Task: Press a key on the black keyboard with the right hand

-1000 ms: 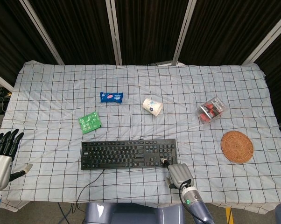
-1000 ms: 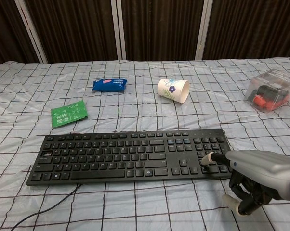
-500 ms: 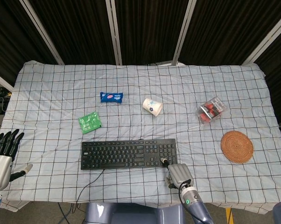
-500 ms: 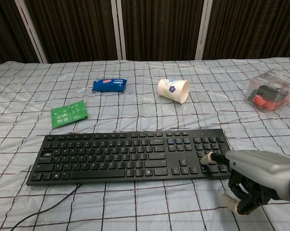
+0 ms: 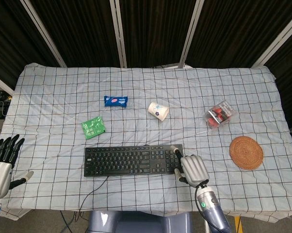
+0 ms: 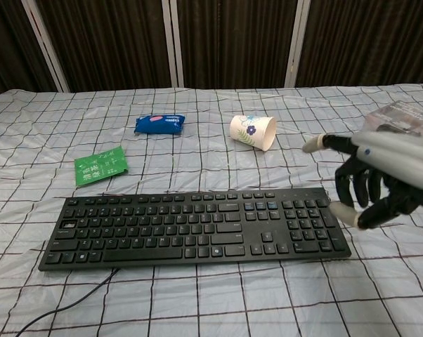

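Observation:
The black keyboard [image 5: 134, 160] [image 6: 190, 225] lies near the table's front edge, with its cable running off the front. My right hand [image 5: 192, 167] [image 6: 376, 175] hangs in the air just beyond the keyboard's right end. One finger points out and the others are curled in, and it holds nothing. In the chest view the pointing fingertip [image 6: 310, 145] is well above the keys and touches none. My left hand [image 5: 3, 160] stays at the table's left edge with straight, spread fingers, and appears only in the head view.
A paper cup [image 5: 158, 110] lies on its side behind the keyboard. A blue packet [image 5: 116, 101] and a green packet [image 5: 93, 127] are at the back left. A clear box with red contents [image 5: 219, 114] and a woven coaster [image 5: 246, 152] are on the right.
My right hand has lifted off the keyboard's number pad and risen up and to the right. The left hand and the objects have not moved.

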Available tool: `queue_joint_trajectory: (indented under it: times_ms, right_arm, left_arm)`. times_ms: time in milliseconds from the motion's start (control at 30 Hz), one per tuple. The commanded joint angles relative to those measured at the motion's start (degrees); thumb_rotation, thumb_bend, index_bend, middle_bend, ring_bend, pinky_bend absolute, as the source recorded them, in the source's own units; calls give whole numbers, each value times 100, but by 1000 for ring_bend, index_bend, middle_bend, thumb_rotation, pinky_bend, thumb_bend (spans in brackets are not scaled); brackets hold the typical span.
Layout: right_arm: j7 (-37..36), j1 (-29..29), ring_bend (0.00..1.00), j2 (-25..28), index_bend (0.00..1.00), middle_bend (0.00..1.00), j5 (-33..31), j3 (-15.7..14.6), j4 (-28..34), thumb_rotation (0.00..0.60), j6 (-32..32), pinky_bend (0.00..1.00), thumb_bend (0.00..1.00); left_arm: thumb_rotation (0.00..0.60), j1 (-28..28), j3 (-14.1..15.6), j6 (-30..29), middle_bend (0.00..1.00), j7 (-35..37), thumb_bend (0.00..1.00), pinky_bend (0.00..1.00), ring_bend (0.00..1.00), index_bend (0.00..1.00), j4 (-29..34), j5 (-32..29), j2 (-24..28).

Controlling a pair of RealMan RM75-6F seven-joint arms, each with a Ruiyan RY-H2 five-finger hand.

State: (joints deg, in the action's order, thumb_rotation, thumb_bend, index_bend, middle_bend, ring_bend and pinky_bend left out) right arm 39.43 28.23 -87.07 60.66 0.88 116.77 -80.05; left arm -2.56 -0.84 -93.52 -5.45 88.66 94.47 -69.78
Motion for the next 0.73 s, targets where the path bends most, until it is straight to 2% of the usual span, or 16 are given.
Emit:
queue_joint_trajectory:
  times_ms: [33,100,200,333,500,733]
  right_arm:
    - [-853,-514,190,943,76,276,1198,-470,93,600,-480,220,293]
    - [-1219,-767,32,1407,58,113,1629,-770,-24,600,-672,70,191]
    - [-1648,-1075,0,1784,12,10,1969,-969,-300,600,-966,9,130]
    - [-2080,-1486,0,2075,0,0,2239,-1027,-741,600,-1437,0,109]
    - [-2586,-1968,0,2233,0,0,2477,-949,-1389,600,-2052,0,103]
    - [-3039,-2193,0,2149,0,0,2387,-772,-1886,600,-1978,0,103]
  left_arm:
    - [600,-2,11,-5,0,-12,80,0,0,0,13,30,-3]
    - [600,-5,16,-13,0,-31,81,0,0,0,14,55,-10]
    - [600,-1,31,-18,0,-50,81,0,0,0,23,81,-14]
    - [600,2,67,-18,0,-102,79,0,0,0,30,140,-11]
    - [600,3,96,-12,0,-146,74,0,0,0,27,186,-6]
    - [600,-7,133,-18,0,-200,72,0,0,0,12,283,-21]
